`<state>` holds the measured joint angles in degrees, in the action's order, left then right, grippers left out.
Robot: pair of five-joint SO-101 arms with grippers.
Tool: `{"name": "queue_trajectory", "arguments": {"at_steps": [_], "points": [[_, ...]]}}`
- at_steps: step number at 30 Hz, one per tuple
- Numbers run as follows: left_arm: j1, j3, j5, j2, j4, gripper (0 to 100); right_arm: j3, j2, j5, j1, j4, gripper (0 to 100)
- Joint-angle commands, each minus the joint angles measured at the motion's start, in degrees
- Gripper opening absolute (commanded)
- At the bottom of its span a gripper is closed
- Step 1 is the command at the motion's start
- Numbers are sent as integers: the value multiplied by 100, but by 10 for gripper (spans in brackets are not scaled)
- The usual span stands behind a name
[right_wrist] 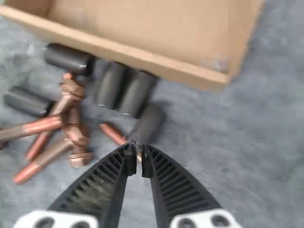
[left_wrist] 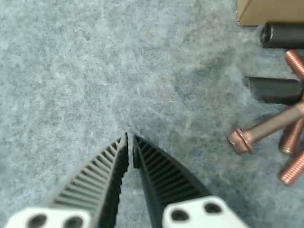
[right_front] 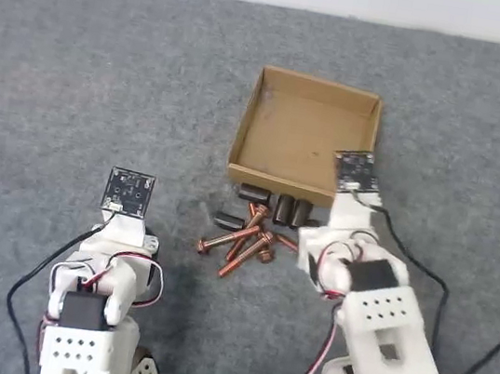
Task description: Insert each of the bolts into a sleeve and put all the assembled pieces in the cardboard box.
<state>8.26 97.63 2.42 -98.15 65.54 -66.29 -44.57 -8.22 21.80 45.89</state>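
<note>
Grey worktop keeps bolts and sleeves heaped beside the cardboard box, within easy reach. Left gripper and right gripper have their fingers clenched on nothing.

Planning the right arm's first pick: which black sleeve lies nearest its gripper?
The lone sleeve just past the tips of the right gripper, with a bolt beside it; the other sleeves all lie farther off.

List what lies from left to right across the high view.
In order: left arm → bolts → right arm. The sleeves and cardboard box overlap these, so they are left out.
</note>
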Motion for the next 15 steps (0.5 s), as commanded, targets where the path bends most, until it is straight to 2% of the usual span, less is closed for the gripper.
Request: {"name": "queue_trajectory", "arguments": {"at_steps": [1, 15], "points": [[35, -145, 18, -62, -132, 11, 334, 356, -167, 171, -321, 6], [26, -119, 18, -62, -141, 11, 360, 1675, -448, 22, -989, 6]]}}
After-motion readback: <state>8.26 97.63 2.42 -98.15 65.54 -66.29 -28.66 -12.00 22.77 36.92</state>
